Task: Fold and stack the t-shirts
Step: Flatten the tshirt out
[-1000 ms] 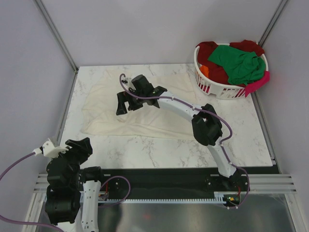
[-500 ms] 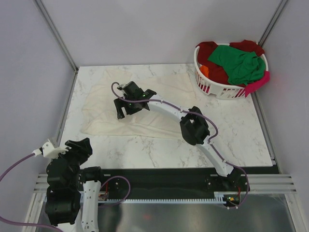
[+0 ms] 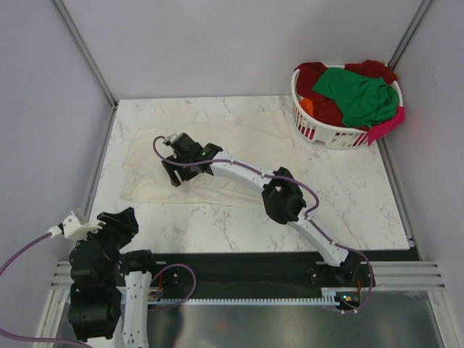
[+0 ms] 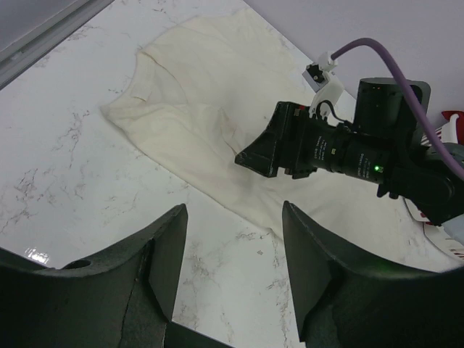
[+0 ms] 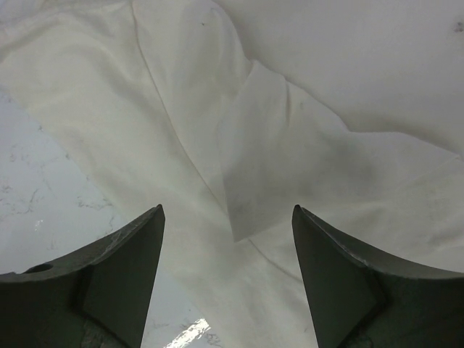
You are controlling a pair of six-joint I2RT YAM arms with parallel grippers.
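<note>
A cream t-shirt [image 3: 246,129] lies spread and creased on the marble table [image 3: 348,188]. My right gripper [image 3: 174,174] hovers open and empty over the shirt's left part. In the right wrist view [image 5: 228,279] a folded sleeve corner [image 5: 250,181] lies between the open fingers, near the shirt's front edge. My left gripper [image 3: 123,217] is open and empty at the table's near left corner, apart from the shirt. Its wrist view [image 4: 232,279] shows bare marble between the fingers, with the shirt [image 4: 196,101] and the right gripper [image 4: 272,152] ahead. Green [image 3: 355,94], dark red [image 3: 315,76], orange [image 3: 307,106] and pink [image 3: 388,125] shirts lie in the basket.
The white slatted laundry basket [image 3: 326,134] stands at the table's far right corner. Pale walls with metal posts close in the back and sides. Bare marble shows along the front and right of the cream shirt.
My right gripper has moved left and a little nearer across the cream shirt, staying open. The left arm and the shirt have not visibly moved.
</note>
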